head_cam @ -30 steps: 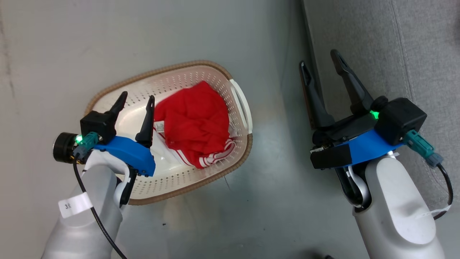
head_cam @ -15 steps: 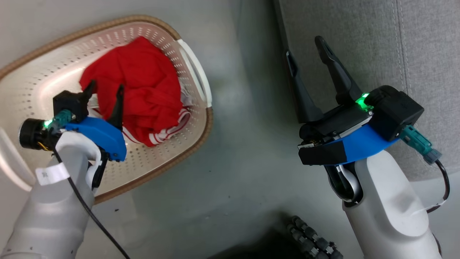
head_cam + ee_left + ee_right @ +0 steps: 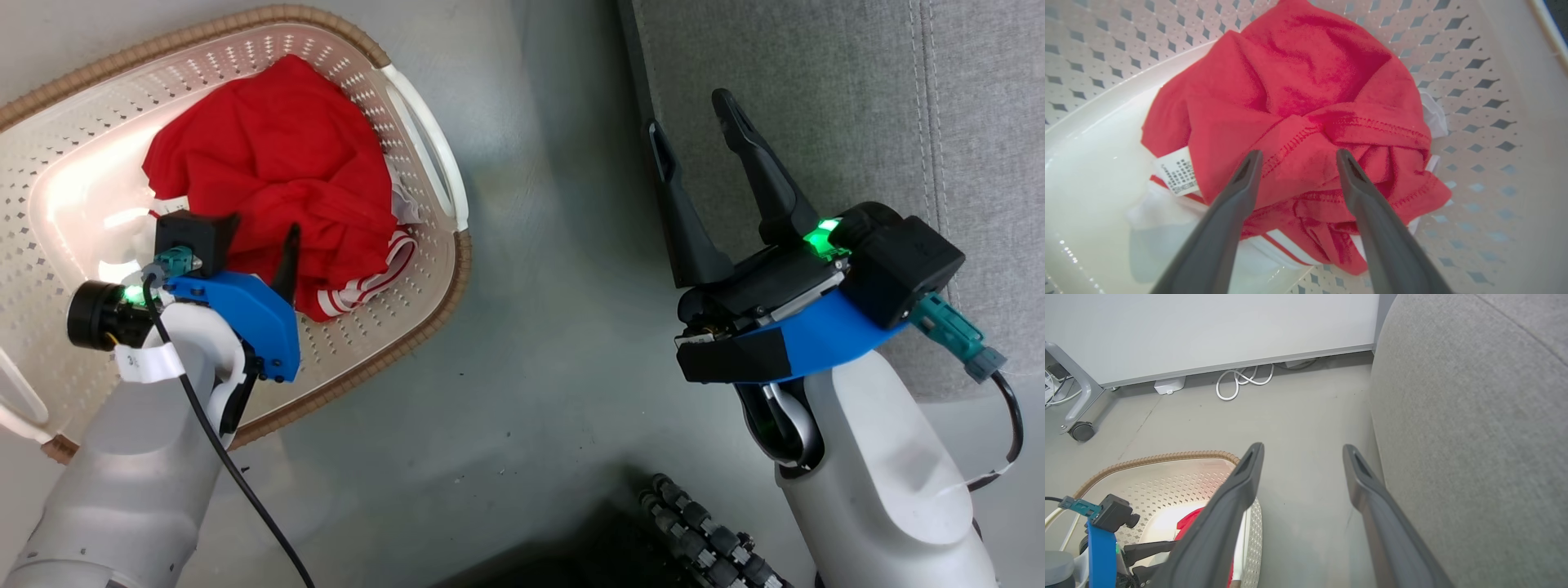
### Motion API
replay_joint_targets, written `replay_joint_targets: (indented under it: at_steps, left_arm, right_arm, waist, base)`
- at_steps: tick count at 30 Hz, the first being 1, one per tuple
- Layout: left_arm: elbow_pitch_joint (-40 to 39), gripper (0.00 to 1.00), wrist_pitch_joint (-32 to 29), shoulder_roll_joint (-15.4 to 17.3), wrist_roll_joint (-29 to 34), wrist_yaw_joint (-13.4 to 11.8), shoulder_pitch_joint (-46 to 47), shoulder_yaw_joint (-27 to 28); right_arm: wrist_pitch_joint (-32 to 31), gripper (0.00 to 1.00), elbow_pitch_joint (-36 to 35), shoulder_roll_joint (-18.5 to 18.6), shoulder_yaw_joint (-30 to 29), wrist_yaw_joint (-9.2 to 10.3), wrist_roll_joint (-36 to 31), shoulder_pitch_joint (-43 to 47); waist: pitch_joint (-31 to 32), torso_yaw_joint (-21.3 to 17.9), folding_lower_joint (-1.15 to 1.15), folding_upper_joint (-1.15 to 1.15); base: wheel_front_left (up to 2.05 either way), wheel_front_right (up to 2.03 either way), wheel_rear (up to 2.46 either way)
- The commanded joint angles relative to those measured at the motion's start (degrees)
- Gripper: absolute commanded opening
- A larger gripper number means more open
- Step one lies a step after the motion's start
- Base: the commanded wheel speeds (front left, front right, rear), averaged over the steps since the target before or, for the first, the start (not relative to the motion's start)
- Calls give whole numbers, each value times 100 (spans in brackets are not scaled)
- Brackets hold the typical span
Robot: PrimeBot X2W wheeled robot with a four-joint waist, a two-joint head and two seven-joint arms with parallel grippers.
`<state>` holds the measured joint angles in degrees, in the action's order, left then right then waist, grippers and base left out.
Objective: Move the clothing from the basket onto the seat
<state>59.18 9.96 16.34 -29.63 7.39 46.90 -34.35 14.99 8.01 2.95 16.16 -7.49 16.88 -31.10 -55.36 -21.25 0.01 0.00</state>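
Note:
The clothing (image 3: 277, 155) is a bunched bright red heap with white stripes, lying in the cream perforated basket (image 3: 424, 163) with a brown woven rim. My left gripper (image 3: 263, 227) is down inside the basket, open. In the left wrist view the left gripper (image 3: 1299, 153) has a stitched fold of the clothing (image 3: 1298, 81) between its fingertips; I cannot tell if they touch it. My right gripper (image 3: 687, 113) hangs open and empty over the floor beside the grey seat (image 3: 841, 98). The right gripper (image 3: 1303, 446) has the seat (image 3: 1474, 437) on its right and the basket (image 3: 1167, 457) at lower left.
Bare grey floor (image 3: 555, 286) separates basket and seat. A black wheel with ribbed rollers shows at the head view's bottom edge. By the far wall sit a coiled white cable (image 3: 1241, 381), a small white box (image 3: 1169, 386) and a caster wheel (image 3: 1081, 430).
The head camera has shifted, so the basket now sits further up and left. My left gripper has moved from beside the clothing to over its near edge. The right gripper has moved down and a little sideways.

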Motion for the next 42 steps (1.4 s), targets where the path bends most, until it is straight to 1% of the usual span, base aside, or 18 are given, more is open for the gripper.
replay_joint_targets:
  at_steps: [1, 5, 6, 8, 10, 12, 15, 20, 22, 29, 32, 36, 42]
  left_arm:
    - [97, 100, -77, 4, -61, 12, 112, -28]
    - [335, 100, -193, -72, -171, 12, 224, -48]
    - [397, 100, -183, -79, -168, -29, 271, -50]
    - [509, 100, -67, -65, -67, -276, 393, -72]
    - [599, 100, 54, -101, -14, -461, 473, -72]
    - [677, 100, 144, -113, 14, -584, 564, -83]
    - [792, 100, 226, -106, 30, -674, 689, -71]
    - [914, 100, 279, -124, -24, -628, 789, -54]
    - [989, 100, 264, -149, -91, -568, 814, -24]
    - [1114, 100, 121, -311, -414, -178, 892, 109]
    - [1133, 100, 70, -378, -525, -80, 922, 120]
    - [1151, 100, -28, -456, -598, -20, 968, 48]
    - [1200, 100, -182, -471, -660, 15, 976, -74]
  right_arm:
    - [24, 100, -58, -11, -20, -1, 45, 70]
    - [24, 100, -130, -11, -49, -1, 33, 142]
    - [24, 100, -147, -11, -64, -1, 27, 164]
    - [24, 100, -173, -11, -98, -1, 4, 208]
    - [24, 100, -205, -11, -126, -1, -6, 235]
    - [23, 100, -232, -11, -145, -1, -25, 253]
    - [24, 100, -252, -11, -133, -1, -32, 283]
    - [24, 100, -270, -12, -112, -1, -19, 298]
    - [24, 100, -276, -12, -109, -1, -11, 311]
    - [24, 100, -331, -12, -175, -1, -57, 434]
    - [24, 100, -355, -12, -201, -1, -63, 464]
    - [24, 100, -378, -12, -191, -1, -46, 508]
    - [24, 100, -415, -12, -218, -1, -46, 560]
  waist:
    - [-14, 7, -1, 0]
    - [-56, 27, -1, 0]
    - [-71, 35, -1, 0]
    - [-106, 54, -1, 0]
    - [-139, 75, -1, 0]
    - [-166, 96, -1, 0]
    - [-204, 126, -1, 0]
    - [-241, 153, -1, 0]
    - [-250, 159, -1, 0]
    - [-268, 167, -1, 0]
    - [-280, 173, -1, 0]
    - [-279, 171, -1, 0]
    - [-274, 163, -1, 0]
  base:
    - [0, 0, 0]
    - [0, 0, 0]
    - [0, 0, 0]
    - [0, 0, 0]
    - [0, 0, 0]
    - [0, 0, 0]
    - [0, 0, 0]
    - [0, 0, 0]
    - [0, 0, 0]
    - [0, 0, 0]
    - [0, 0, 0]
    - [0, 0, 0]
    - [0, 0, 0]
